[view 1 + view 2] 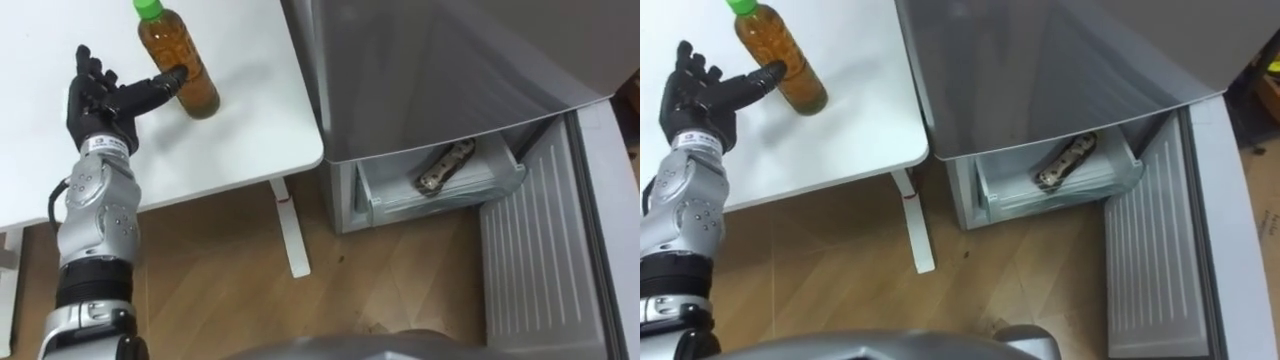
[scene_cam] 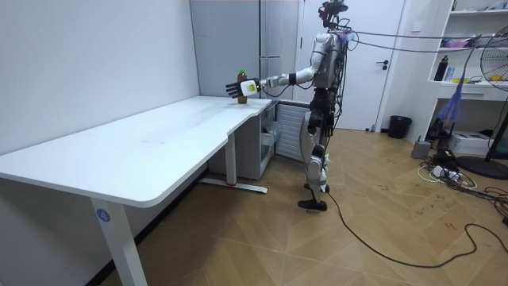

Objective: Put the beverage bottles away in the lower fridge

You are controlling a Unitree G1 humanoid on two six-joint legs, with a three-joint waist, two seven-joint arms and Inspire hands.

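The robot's left hand (image 1: 99,102) is up over the white table (image 1: 245,125) and it is open, with its fingers spread out and not curled. One long finger points sideways and its tip touches the side of the drink bottle (image 1: 181,66). The hand is not holding the bottle. The bottle has brown drink in it and a green cap, and it stands up straight on the table, near the table's corner next to the fridge (image 1: 430,70). The table is long and bare, with a white leg (image 1: 291,232) going down to the wood floor (image 1: 390,285). The grey fridge is just beside the table's end. Its lower door (image 1: 545,270) is swung wide open and shows a white inside with lines on it. A clear drawer (image 1: 380,197) at the bottom is pulled out, and a long spotted brown and pale thing (image 1: 445,165) lies in it; what it is cannot be told. In the room view the robot stands on the floor in front of the fridge, reaching its left arm out to the table. Behind it are a white door (image 2: 365,63), a small black bin (image 2: 399,125), some shelves (image 2: 468,48) and a fan (image 2: 494,56). A plain grey wall (image 2: 95,63) runs along the table.
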